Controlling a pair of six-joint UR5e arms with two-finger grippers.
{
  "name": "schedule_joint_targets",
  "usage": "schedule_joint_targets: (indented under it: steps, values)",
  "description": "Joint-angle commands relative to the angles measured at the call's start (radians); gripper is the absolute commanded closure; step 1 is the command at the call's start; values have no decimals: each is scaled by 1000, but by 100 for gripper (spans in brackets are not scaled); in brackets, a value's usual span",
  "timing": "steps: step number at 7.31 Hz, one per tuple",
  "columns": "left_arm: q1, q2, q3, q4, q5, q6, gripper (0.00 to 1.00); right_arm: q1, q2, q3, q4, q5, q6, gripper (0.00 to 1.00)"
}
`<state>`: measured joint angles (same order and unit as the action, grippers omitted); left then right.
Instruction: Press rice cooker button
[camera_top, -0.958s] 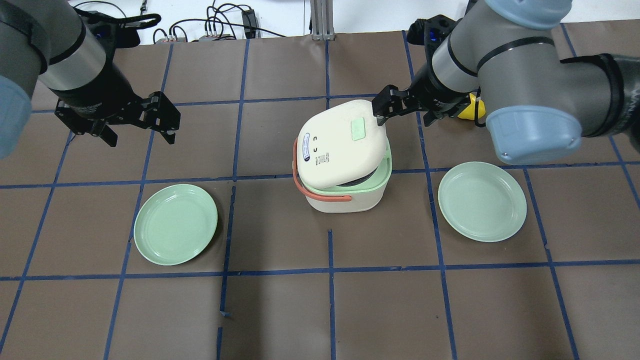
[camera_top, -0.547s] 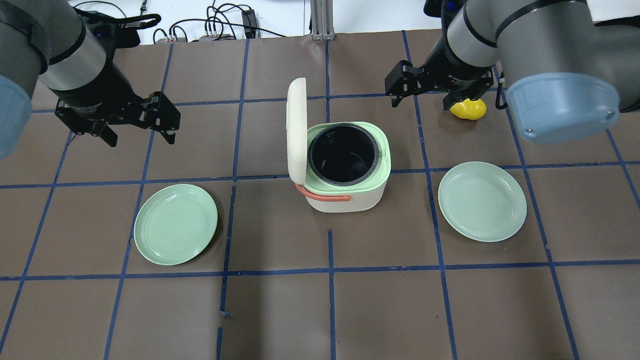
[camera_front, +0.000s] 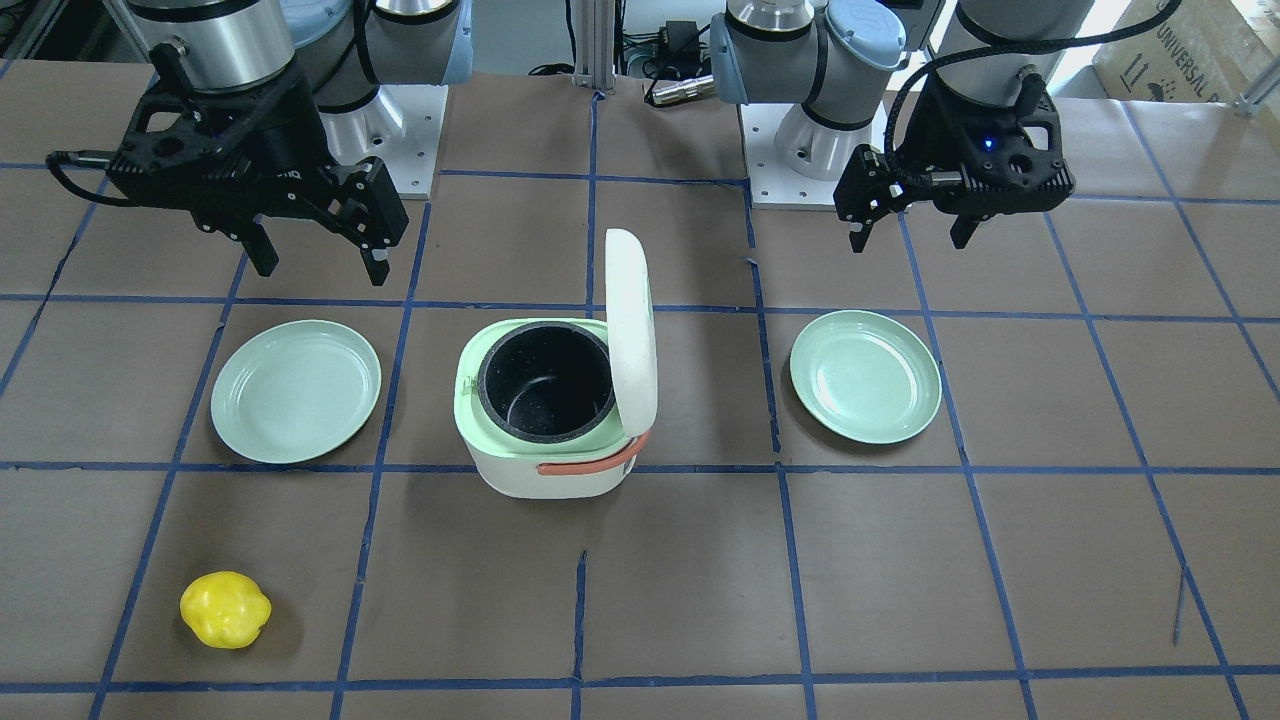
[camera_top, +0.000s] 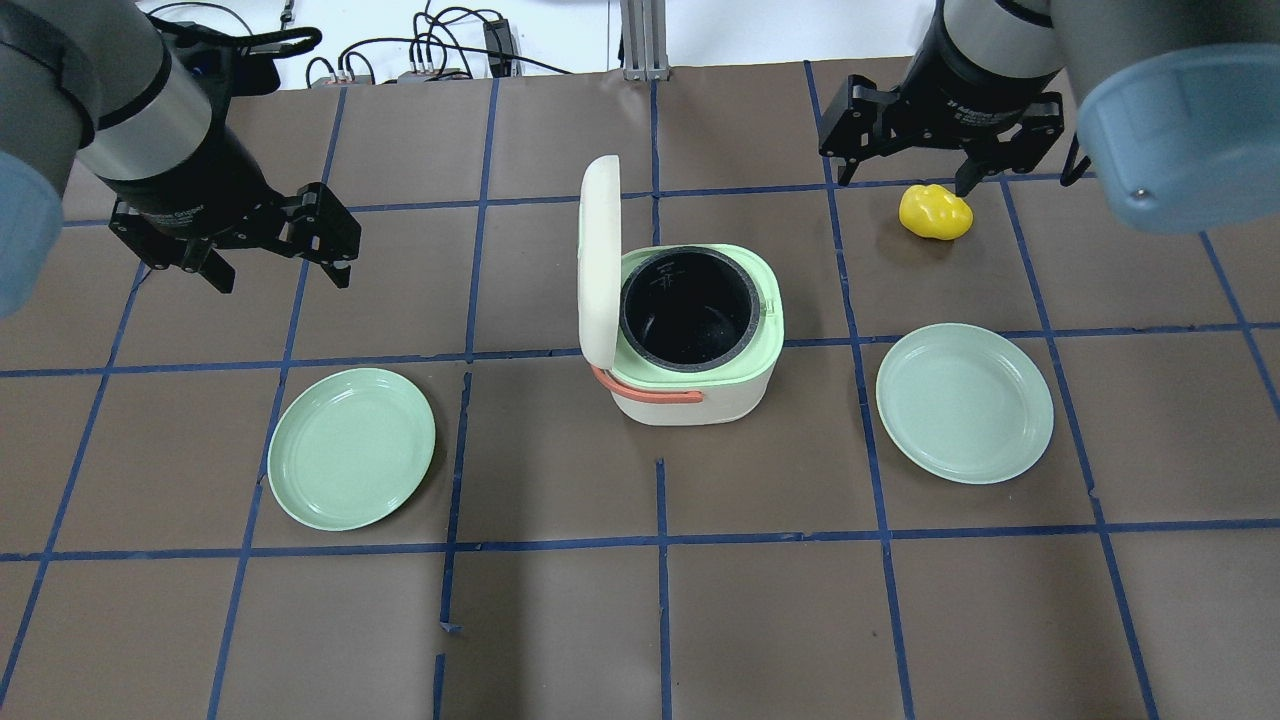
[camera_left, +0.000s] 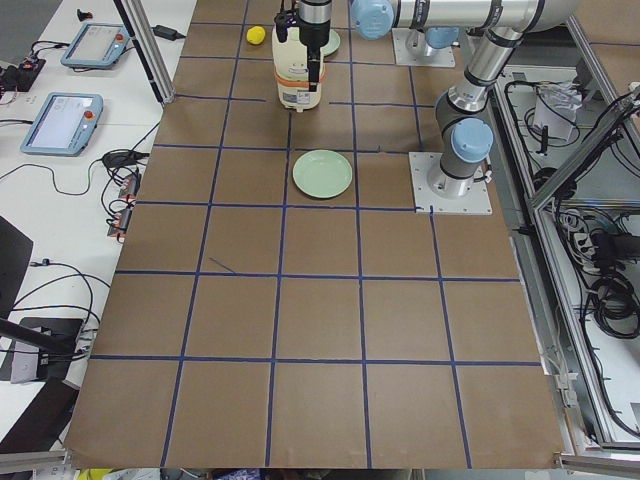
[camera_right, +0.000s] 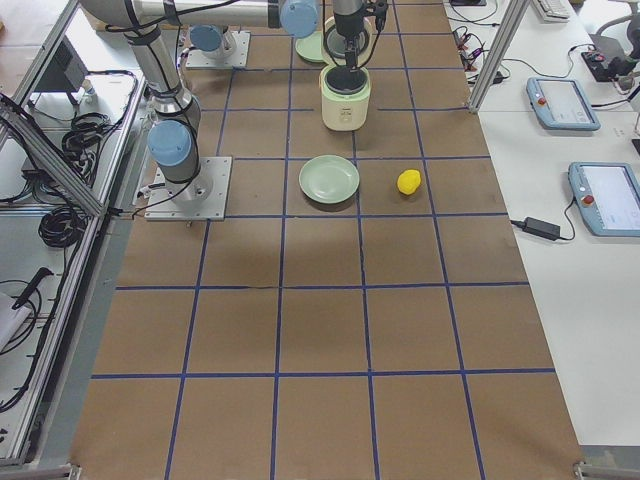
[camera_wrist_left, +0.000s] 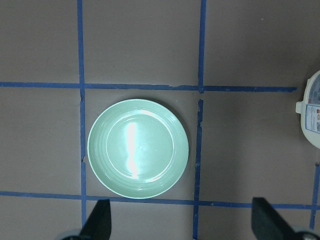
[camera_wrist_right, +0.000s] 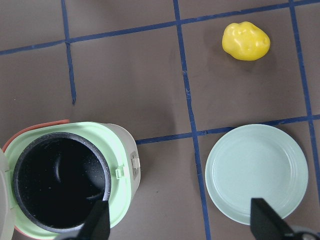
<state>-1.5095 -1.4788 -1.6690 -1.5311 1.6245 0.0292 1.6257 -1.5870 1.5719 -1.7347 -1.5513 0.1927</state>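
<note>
My left pincer hangs in the upper left of the overhead view. Its two fingers are spread wide and there is nothing between them. My right pincer hangs in the upper right of that view, spread just as wide and holding nothing. A yellow lump shows just below its fingers in the frame, lying on the surface and touching neither finger.

The cooker sits at the middle of the overhead view, well apart from both pincers. Its lid stands upright on the cooker's left side in the frame, leaving the dark pot open to view. The orange handle lies folded down along the lower left of the body.

The left plate lies lower left of the cooker and the right plate to its right, each apart from it. My left wrist view has the left plate at centre, with the lid's edge at the right border. My right wrist view has the cooker at lower left, the right plate at lower right and the lump at upper right.
</note>
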Motion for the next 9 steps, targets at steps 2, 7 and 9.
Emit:
schedule_joint_targets:
  steps: [2,7,9]
  values:
    - [0,0,0,0,0,0,0,-1,-1,-52,53,-9,1,0]
    - [0,0,0,0,0,2,0,0,-2,-32,130,4,-16,0]
    - [0,0,0,0,0,2,0,0,-2,-30,129,2,-6,0]
